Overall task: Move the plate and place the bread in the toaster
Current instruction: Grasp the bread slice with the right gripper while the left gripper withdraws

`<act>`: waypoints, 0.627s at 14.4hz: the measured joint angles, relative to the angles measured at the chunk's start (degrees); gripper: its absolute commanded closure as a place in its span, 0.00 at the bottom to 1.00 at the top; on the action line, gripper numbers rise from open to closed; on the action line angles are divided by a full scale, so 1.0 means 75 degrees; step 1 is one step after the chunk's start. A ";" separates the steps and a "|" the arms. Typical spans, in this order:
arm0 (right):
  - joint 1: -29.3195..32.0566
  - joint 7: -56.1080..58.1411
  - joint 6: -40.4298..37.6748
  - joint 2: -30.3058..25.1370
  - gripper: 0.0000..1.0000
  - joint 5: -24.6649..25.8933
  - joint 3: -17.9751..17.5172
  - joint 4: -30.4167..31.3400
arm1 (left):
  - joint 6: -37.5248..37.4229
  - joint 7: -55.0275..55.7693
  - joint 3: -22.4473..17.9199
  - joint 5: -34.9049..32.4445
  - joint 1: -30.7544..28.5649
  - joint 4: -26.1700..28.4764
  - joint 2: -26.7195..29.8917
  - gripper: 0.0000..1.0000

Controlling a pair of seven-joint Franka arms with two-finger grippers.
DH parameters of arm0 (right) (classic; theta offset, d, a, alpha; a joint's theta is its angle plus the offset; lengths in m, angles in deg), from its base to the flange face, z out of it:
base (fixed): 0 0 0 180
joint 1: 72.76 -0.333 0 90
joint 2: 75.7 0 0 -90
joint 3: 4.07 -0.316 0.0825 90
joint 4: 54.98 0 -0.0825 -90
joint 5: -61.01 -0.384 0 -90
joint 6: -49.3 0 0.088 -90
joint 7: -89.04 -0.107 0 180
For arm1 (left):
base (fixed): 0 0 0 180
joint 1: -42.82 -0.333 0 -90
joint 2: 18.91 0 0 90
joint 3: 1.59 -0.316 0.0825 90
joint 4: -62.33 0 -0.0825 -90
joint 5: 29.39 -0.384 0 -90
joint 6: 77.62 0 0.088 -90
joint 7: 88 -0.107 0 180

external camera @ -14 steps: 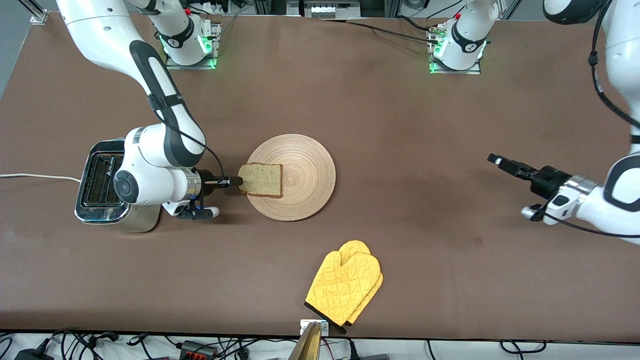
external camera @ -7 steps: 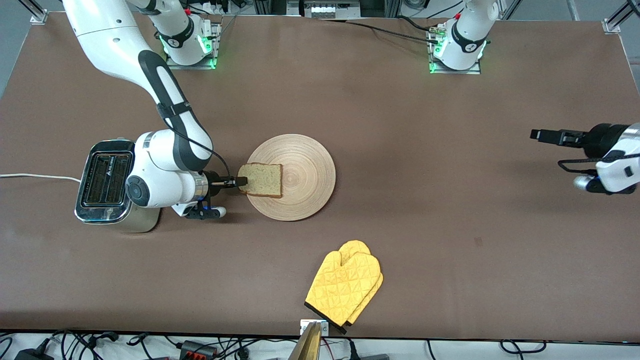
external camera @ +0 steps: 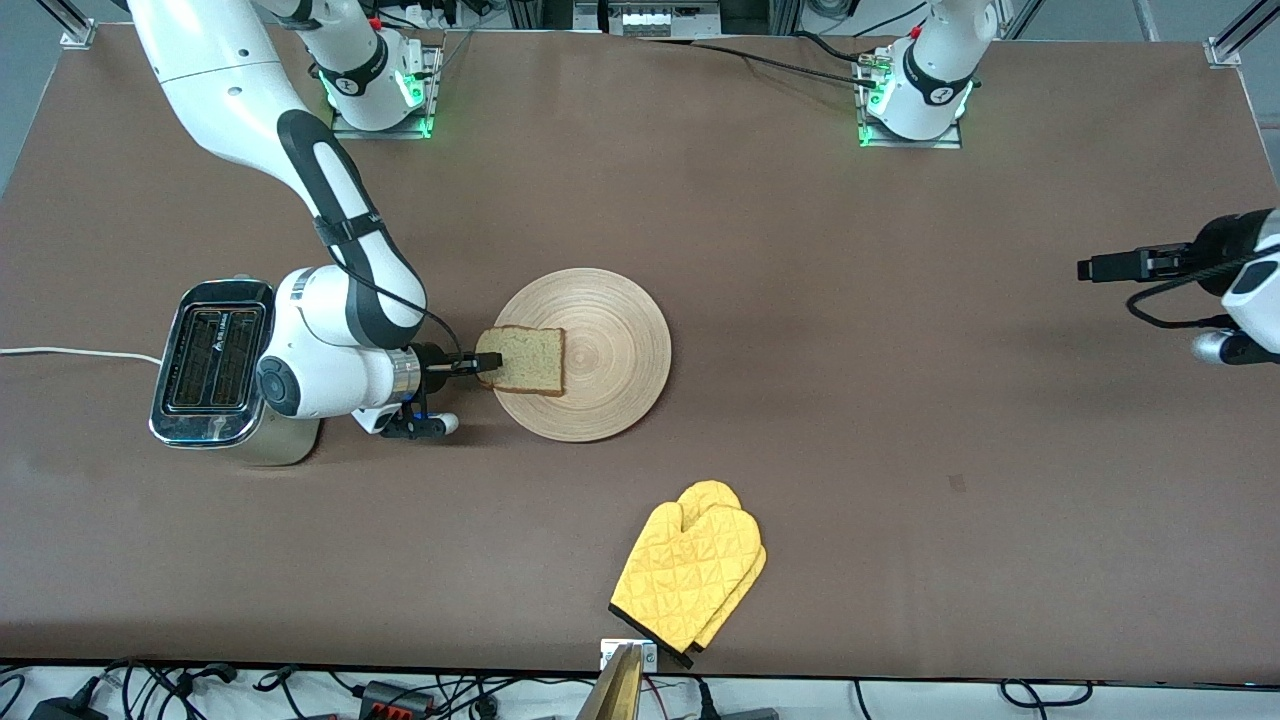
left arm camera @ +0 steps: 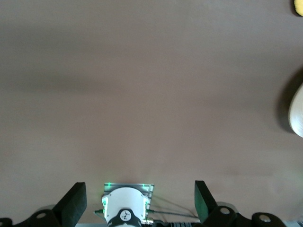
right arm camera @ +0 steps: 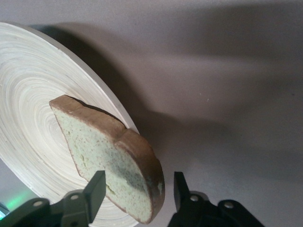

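At the plate's (external camera: 583, 354) edge toward the right arm's end, the right gripper (external camera: 487, 362) sits at the bread's (external camera: 522, 360) crust. Right wrist view shows what the front view hides: fingers (right arm camera: 93, 191) spread either side of the slice (right arm camera: 113, 160), gaps visible, so open, not clamped. Bread lies on the plate (right arm camera: 28, 104), one edge overhanging the rim. Toaster (external camera: 212, 362) is on the table beside the right arm's wrist, slots up (cord trailing off the table end). Left gripper (external camera: 1098, 268) hangs over bare table at the left arm's end, waiting; left wrist view shows its fingers (left arm camera: 75, 203) wide apart. Yellow mitt (external camera: 690, 574) lies nearer the camera than the plate.
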 measured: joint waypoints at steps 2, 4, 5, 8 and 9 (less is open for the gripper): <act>0.0000 0.0005 0.0000 0.0001 0.55 -0.0001 -0.0001 -0.0001 | 0.0608 0.0136 0.0222 -0.0379 0.0076 0.0970 0.0654 0.00; 0.0000 0.0019 0.0000 0.0003 0.70 -0.0001 -0.0001 -0.0001 | 0.0781 0.0230 0.0294 -0.0447 0.0088 0.1788 0.1265 0.00; 0.0000 0.0041 0.0000 0.0005 0.78 -0.0001 -0.0001 -0.0001 | 0.0843 0.0231 0.0291 -0.0454 0.0062 0.2031 0.1455 0.00; 0.0000 0.0115 -0.0001 0.0006 0.92 -0.0001 -0.0001 -0.0002 | 0.0956 0.0231 0.0285 -0.0455 -0.0017 0.2302 0.1645 0.00; 0.0000 0.0168 -0.0001 0.0006 0.96 -0.0002 -0.0001 -0.0006 | 0.0973 0.0231 0.0284 -0.0455 -0.0028 0.2326 0.1644 0.00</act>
